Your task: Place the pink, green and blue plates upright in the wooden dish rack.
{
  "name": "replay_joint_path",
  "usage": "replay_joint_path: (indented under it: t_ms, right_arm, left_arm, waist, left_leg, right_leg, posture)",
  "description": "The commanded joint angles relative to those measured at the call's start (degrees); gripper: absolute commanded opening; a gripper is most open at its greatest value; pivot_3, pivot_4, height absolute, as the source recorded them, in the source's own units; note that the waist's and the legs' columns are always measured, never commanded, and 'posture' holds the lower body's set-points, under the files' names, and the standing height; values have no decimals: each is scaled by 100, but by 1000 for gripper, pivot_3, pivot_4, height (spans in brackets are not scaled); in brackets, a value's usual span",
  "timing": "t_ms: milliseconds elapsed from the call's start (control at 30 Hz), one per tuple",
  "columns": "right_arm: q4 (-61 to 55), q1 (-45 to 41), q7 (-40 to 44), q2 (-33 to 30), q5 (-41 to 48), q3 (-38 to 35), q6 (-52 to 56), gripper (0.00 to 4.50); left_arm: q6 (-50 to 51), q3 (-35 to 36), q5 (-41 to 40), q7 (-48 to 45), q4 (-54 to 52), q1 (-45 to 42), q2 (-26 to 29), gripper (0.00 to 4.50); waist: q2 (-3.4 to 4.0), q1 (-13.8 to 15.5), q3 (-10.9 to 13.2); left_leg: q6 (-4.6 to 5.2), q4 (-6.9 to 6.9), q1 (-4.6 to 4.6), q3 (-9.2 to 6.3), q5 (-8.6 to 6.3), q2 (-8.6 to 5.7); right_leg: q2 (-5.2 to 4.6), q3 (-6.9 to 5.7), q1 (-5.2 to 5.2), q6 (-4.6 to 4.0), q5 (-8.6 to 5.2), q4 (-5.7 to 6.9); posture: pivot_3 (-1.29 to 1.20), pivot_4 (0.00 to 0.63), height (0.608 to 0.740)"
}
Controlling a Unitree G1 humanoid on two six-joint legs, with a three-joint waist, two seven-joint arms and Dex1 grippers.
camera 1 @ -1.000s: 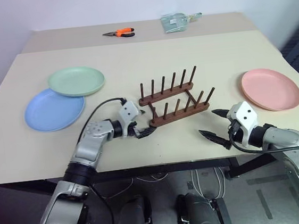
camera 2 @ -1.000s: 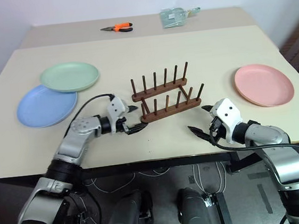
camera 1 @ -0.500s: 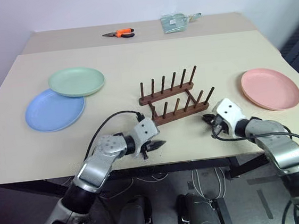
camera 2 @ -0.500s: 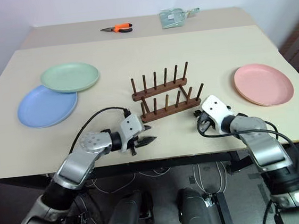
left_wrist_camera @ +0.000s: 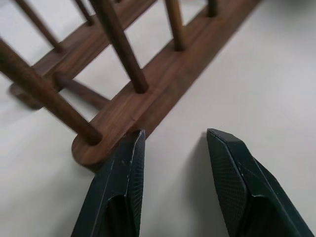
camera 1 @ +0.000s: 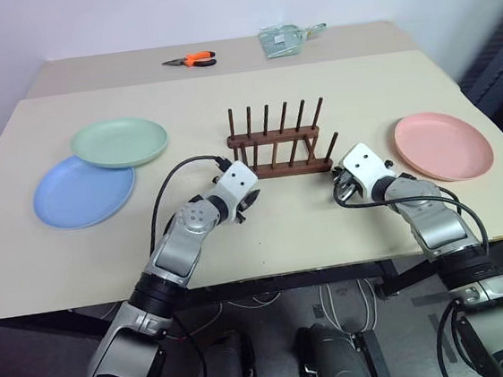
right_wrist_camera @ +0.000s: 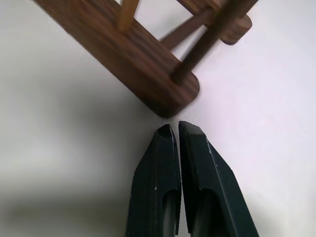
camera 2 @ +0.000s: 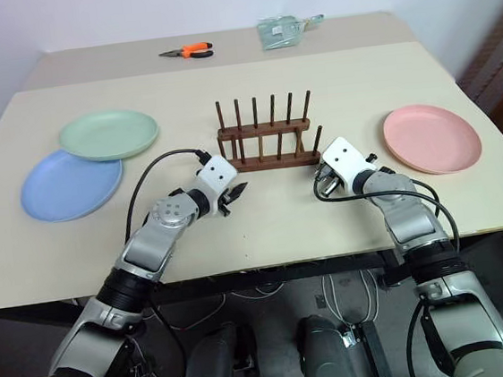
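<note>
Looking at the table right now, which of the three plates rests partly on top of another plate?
The green plate: its near edge overlaps the blue plate. The pink plate lies alone, right of the rack.

Pale mint green round plate (camera 1: 121, 141) overlapped and hid the far rim of the light blue round plate (camera 1: 81, 191); greenish packet (camera 1: 279, 40) too small to identify.

Overall light: bright, even, diffuse indoor light across the table (camera 1: 331, 90).
Shadows: soft and short; the wooden dish rack (camera 1: 278, 141) casts a faint shadow on the table, and each plate has a thin dark rim of shadow.
Glare: none on the matte table.
Head views: sharp from edge to edge, no marked bending at the borders.
Left wrist view: near pegs softly blurred, left gripper (left_wrist_camera: 173, 148) fingers crisp.
Right wrist view: right gripper (right_wrist_camera: 176, 129) tips sharp, rack end slightly soft, grey shadow to one side.
</note>
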Motion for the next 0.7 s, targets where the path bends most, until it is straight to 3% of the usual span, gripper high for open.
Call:
replay_joint_path:
  t_ms: [33,167,300,533,633,700]
  right_arm:
    - [-554,129,64,-473,203,-686,96,1526]
    - [-709,426,213,-1225,93,-1070,264,3464]
    - [-218,453,445,-1474,96,-1062,230,3464]
    - [1885,-415,207,-1361,-357,-649,-495,3464]
    - [2524,-783,83,-1306,-414,-606,-788,2595]
    - [2732,-912,37,-1302,-463,-573,-967,1650]
  left_arm:
    - [-3,102,48,-215,-255,292,223,2003]
    - [53,253,-559,-840,-1350,707,324,2003]
    - [393,392,-1238,-1425,-2165,1052,400,2003]
    - [544,417,-1253,-1437,-2316,1059,461,2003]
    - [592,459,-1238,-1410,-2334,1051,480,2003]
    - [593,460,-1214,-1405,-2375,1102,520,2003]
  waist:
    - [2,1,1]
    - [12,15,7]
    - [11,6,7]
    - [17,-5,8]
    - [17,15,8]
    - [17,20,8]
  left_leg:
    - [0,-1,-2,0,0,0]
    - [-1,-8,-7,4,-1,0]
    - [-2,-7,-7,3,-1,1]
    - [0,-7,-5,9,0,0]
    - [0,-6,-6,8,0,0]
    - [1,-6,-8,8,0,-1]
  right_leg:
    - [0,0,-2,0,0,0]
    - [-3,2,-10,0,0,-7]
    - [-5,2,-8,0,-1,-11]
    - [-1,5,-8,0,0,-10]
    - [1,4,-7,0,-1,-10]
    - [1,3,-7,1,-1,-12]
  posture:
    - [0,150,740]
    - [0,150,740]
    - [0,150,740]
    - [0,150,740]
    - [0,150,740]
    - [0,150,740]
